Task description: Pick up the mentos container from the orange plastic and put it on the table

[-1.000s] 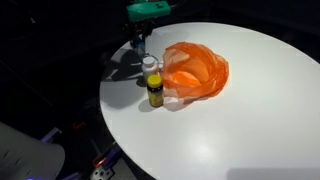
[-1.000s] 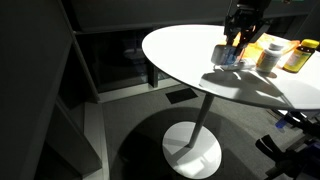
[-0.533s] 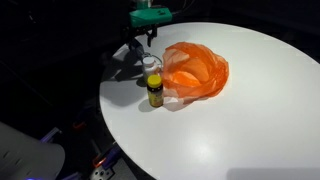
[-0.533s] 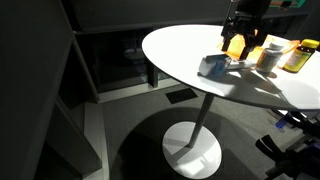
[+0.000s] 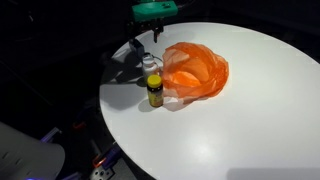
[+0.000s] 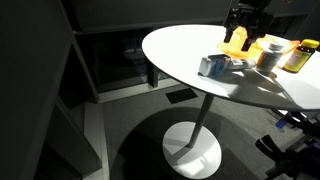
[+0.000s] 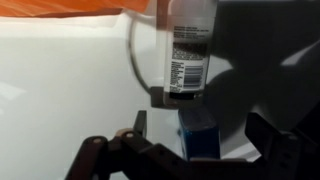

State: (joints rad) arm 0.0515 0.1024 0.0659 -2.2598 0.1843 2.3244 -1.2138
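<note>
Since the frame a second ago, the gripper (image 6: 245, 36) has let go. Then it was low over the table (image 6: 180, 45) near the edge with the mentos container between its fingers; now it hangs at about the same height, and the container stays where it was set. The claw is spread wide. In the wrist view its two dark fingers (image 7: 108, 155) stand well apart at the bottom of the picture with the blue container showing between them.

One mentos container (image 6: 212, 66), blue and white, rests on the bare white tabletop close to the round edge, apart from the orange plastic. The wrist view shows its blue body (image 7: 198, 128) below the open fingers. In an exterior view it is hard to pick out in the shadow under the gripper (image 5: 155, 32).

One orange plastic bag (image 5: 195, 70) lies crumpled further in from the edge, towards the middle of the table (image 5: 240, 120).

Two other containers stand just beside the bag on its edge-facing side. One is a white bottle (image 5: 150, 65), whose barcode label shows in the wrist view (image 7: 190, 45). The other is a yellow bottle (image 5: 154, 92) with a yellow cap. Both are also visible in an exterior view, the white bottle (image 6: 268, 55) next to the yellow one (image 6: 297, 56).
</note>
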